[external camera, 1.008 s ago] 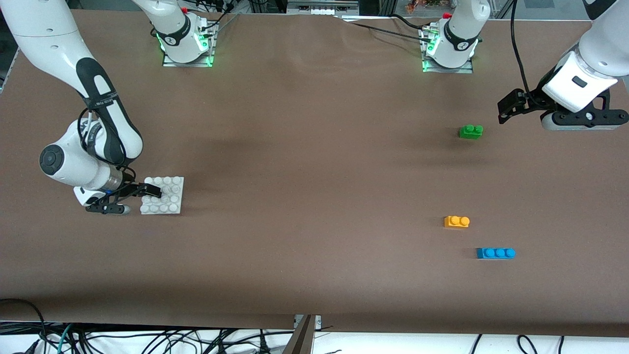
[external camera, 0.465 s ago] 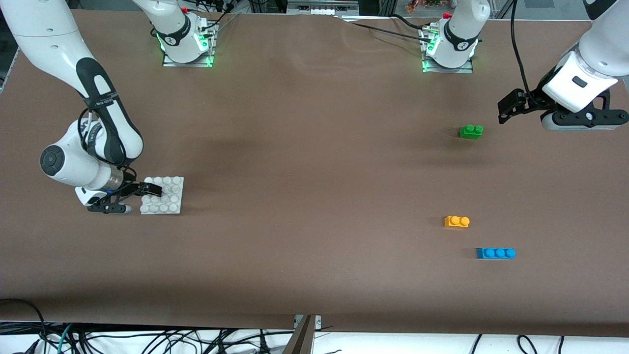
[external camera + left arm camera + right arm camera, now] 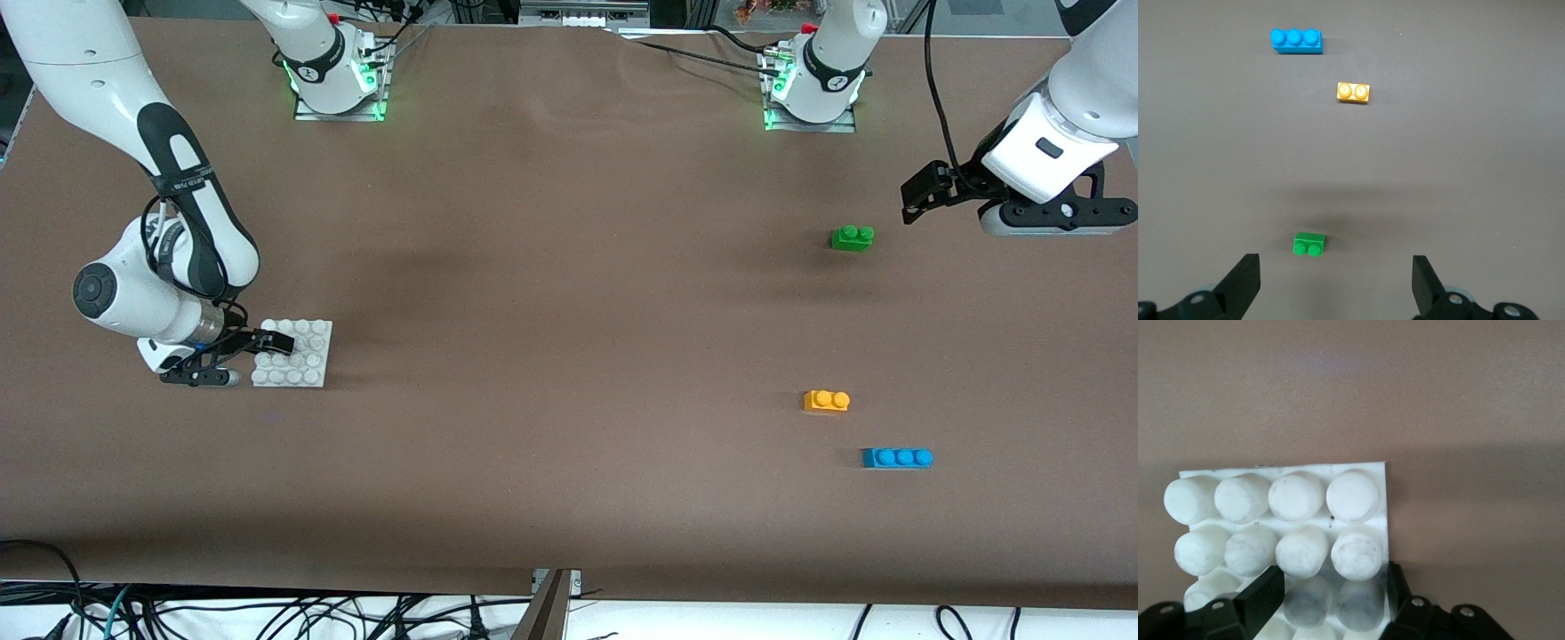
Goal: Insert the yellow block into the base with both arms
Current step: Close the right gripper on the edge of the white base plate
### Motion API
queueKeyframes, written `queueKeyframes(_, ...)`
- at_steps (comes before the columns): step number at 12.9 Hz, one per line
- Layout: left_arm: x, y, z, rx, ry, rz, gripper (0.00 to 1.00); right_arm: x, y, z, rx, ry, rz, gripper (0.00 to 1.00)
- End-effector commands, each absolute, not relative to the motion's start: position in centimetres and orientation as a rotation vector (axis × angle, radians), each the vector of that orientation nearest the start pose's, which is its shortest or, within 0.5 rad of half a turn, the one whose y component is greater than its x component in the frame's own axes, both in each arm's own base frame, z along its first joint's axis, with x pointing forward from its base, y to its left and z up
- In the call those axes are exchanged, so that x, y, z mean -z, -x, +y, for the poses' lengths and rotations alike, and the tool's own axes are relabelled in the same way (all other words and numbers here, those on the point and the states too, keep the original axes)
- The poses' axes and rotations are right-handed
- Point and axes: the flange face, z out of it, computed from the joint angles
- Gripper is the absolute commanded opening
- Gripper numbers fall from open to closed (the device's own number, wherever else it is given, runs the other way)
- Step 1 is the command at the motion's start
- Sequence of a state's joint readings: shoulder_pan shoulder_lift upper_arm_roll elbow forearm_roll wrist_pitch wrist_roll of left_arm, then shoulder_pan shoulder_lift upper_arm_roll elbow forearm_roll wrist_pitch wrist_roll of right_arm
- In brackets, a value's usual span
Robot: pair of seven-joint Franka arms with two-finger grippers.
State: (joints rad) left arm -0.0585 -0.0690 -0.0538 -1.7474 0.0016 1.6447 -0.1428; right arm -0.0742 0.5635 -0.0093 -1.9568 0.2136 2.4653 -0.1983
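Right gripper [image 3: 258, 351] sits low at the right arm's end of the table, its fingers [image 3: 1261, 593] set either side of two rows of studs at the edge of the base [image 3: 302, 356]; whether they pinch them or merely straddle them I cannot tell. Its wrist view shows the base [image 3: 1281, 513] close up with scuffed white studs, detail lost from the front. Left gripper [image 3: 1045, 218] hangs released over the left arm's end, jaws spread wide in the left wrist view [image 3: 1335, 283].

Smaller things: the blue brick [image 3: 897, 458], nearest the front camera; the yellow block [image 3: 826, 401] just farther; the green brick [image 3: 852, 237] farthest. No writing is readable on any piece.
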Motion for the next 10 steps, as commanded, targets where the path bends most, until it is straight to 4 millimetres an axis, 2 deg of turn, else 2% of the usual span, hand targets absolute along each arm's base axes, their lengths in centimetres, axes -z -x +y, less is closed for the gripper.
queueKeyframes(1,-59.0,-53.3,-6.0,-0.061,3.155,-0.02,1.0,-17.6,-60.9,-4.4,-0.079,2.985,0.051,0.62)
queueKeyframes(8,-59.0,-53.3,-6.0,-0.061,3.155,-0.022,1.0,-18.5,-61.8,-1.1,-0.111,2.956,-0.02,0.61)
queueKeyframes(10,-58.9,-53.4,-6.0,-0.063,3.155,-0.022,1.0,-18.1,-61.8,-0.8,-0.122,2.956,-0.013,0.61)
